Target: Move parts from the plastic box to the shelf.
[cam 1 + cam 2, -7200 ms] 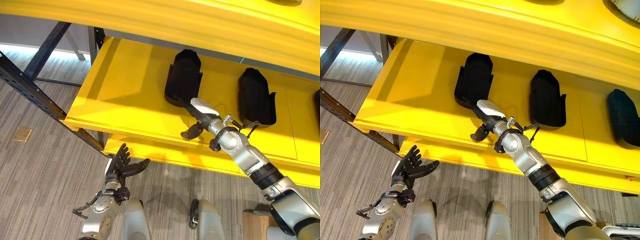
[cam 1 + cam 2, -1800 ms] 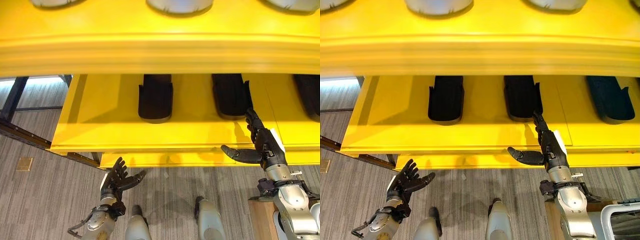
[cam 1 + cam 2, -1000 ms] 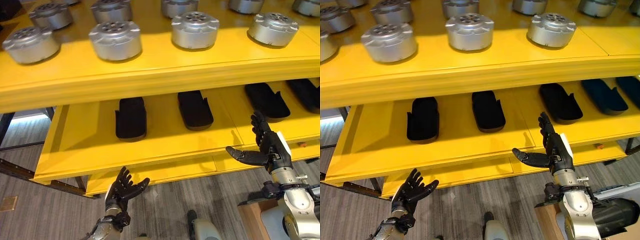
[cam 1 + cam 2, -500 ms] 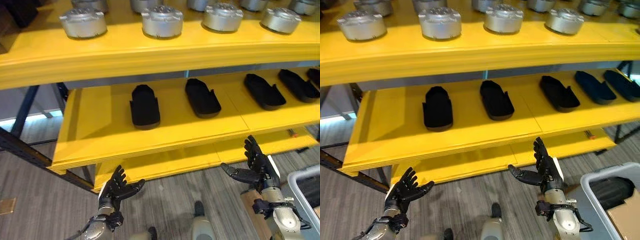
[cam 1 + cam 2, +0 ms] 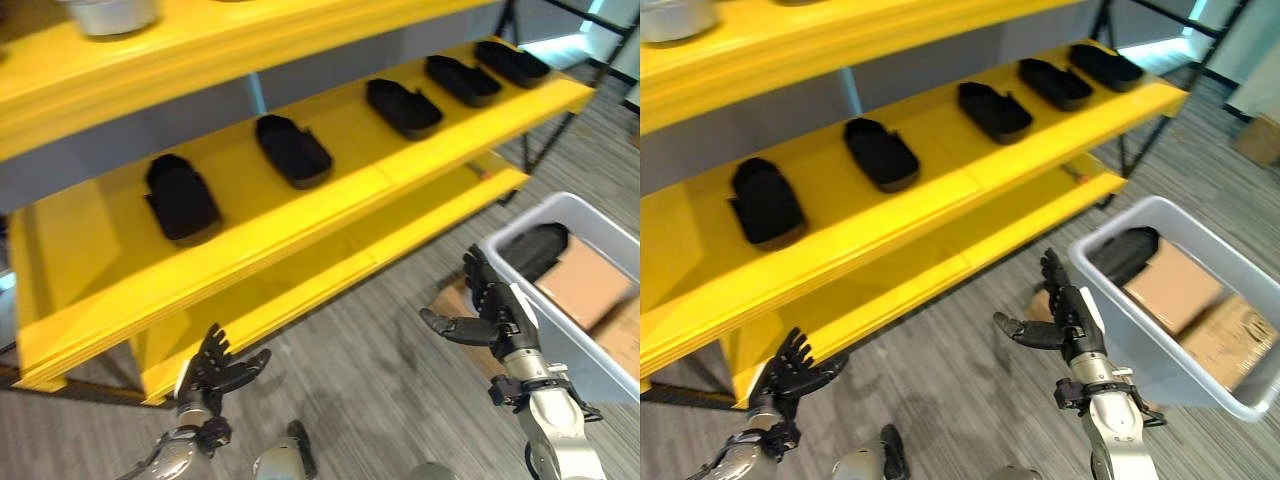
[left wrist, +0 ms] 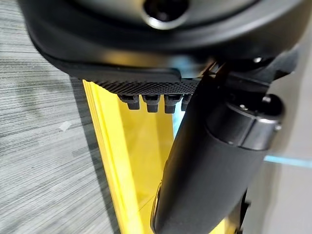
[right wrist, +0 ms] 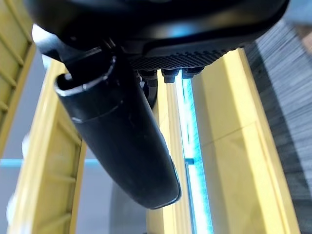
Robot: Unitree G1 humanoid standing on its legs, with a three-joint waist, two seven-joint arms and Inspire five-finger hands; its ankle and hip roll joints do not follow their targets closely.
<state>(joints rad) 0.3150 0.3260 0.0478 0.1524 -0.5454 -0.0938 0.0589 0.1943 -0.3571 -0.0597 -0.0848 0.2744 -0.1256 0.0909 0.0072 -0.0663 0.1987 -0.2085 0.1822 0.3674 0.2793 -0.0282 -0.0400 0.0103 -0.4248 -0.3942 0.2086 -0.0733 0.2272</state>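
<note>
Shelf [image 5: 300,215]: we see bright yellow boards on a dark frame.
Parts on shelf [image 5: 293,150]: matte black, in a row.
Plastic box [image 5: 1110,300]: pale grey-white walls.
Part in box [image 5: 1125,255]: black.
Cartons in box [image 5: 1170,285]: brown cardboard, one with dark print.
Floor [image 5: 380,370]: grey, finely striped carpet.
Left hand [image 5: 215,372]: black.
Right hand [image 5: 495,315]: black, with white on its back.
Metal piece on top shelf [image 5: 110,14]: silver-grey.

The only print in sight is the dark marking on a carton: the yellow shelf [image 5: 300,215], the black parts [image 5: 293,150] on it and the plastic box [image 5: 1110,300] all show bare faces.
</note>
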